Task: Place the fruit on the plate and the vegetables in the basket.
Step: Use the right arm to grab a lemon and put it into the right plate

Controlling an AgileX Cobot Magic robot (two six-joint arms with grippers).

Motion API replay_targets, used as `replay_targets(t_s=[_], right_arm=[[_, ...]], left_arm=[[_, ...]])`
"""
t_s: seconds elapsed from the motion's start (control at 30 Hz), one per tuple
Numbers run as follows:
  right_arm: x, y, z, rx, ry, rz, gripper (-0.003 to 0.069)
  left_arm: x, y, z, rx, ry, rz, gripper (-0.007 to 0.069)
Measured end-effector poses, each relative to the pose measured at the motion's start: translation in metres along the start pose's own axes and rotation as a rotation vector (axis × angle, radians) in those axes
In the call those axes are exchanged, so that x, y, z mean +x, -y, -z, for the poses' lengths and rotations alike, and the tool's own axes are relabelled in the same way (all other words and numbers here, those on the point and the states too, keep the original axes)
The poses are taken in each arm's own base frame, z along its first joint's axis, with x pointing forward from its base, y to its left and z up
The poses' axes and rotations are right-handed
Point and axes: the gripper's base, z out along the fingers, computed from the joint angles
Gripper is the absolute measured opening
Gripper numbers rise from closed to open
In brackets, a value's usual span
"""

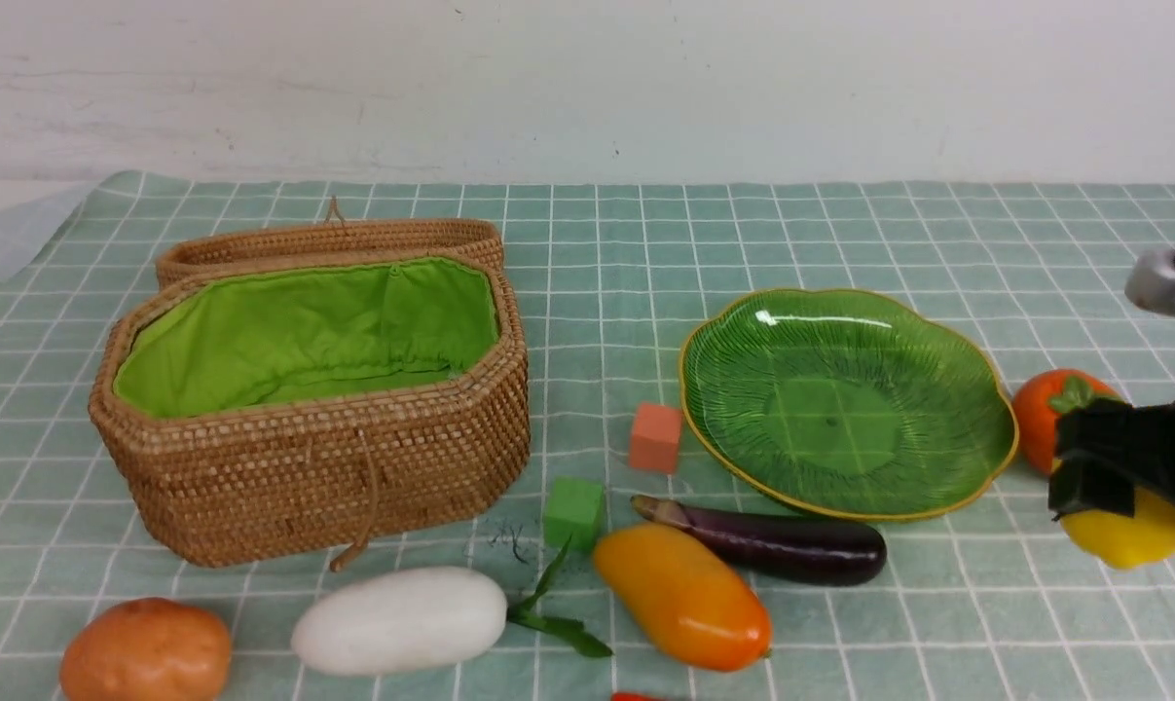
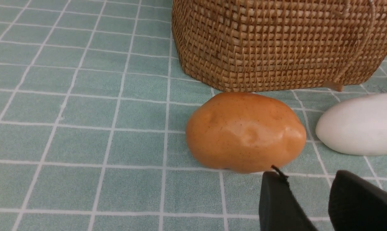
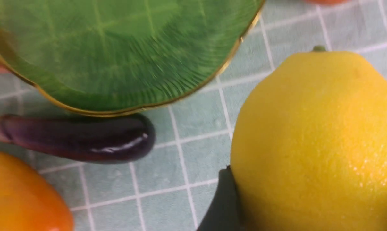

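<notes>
My right gripper [image 1: 1132, 506] holds the yellow lemon [image 1: 1132, 534] [image 3: 315, 138] just right of the green plate [image 1: 840, 399] [image 3: 116, 48], which holds nothing. The persimmon [image 1: 1049, 414] sits behind it. The mango [image 1: 681, 596] and the eggplant [image 1: 782, 545] lie in front of the plate. The potato [image 1: 146, 650] and the white radish [image 1: 400, 620] lie in front of the open basket [image 1: 324, 467]. My left gripper [image 2: 308, 183] is open and empty just short of the potato [image 2: 244, 131]; it does not show in the front view.
The basket's lid [image 1: 324, 243] leans behind it. A salmon-pink cube [image 1: 655, 438] and a green cube [image 1: 574, 513] sit between basket and plate. A red sliver [image 1: 636, 697] shows at the bottom edge. A checked green cloth covers the table.
</notes>
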Motion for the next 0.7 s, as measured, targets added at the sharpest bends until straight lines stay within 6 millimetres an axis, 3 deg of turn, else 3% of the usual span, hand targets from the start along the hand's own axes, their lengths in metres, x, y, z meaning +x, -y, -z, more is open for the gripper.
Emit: replay_targets(t_s=[0.4, 0.5, 0.7], right_arm=[[-0.036, -0.020, 0.036, -0.099, 0.134, 0.086, 0.0584], [-0.047, -0.026, 0.033, -0.128, 0.141, 0.092, 0.0584], [-0.074, -0.042, 0.004, -0.166, 0.100, 0.114, 0.0584]], left_arm=[[0.000, 0.000, 0.000, 0.000, 0.000, 0.000, 0.0239], [0.000, 0.000, 0.000, 0.000, 0.000, 0.000, 0.0239], [0.000, 0.000, 0.000, 0.000, 0.000, 0.000, 0.0239]])
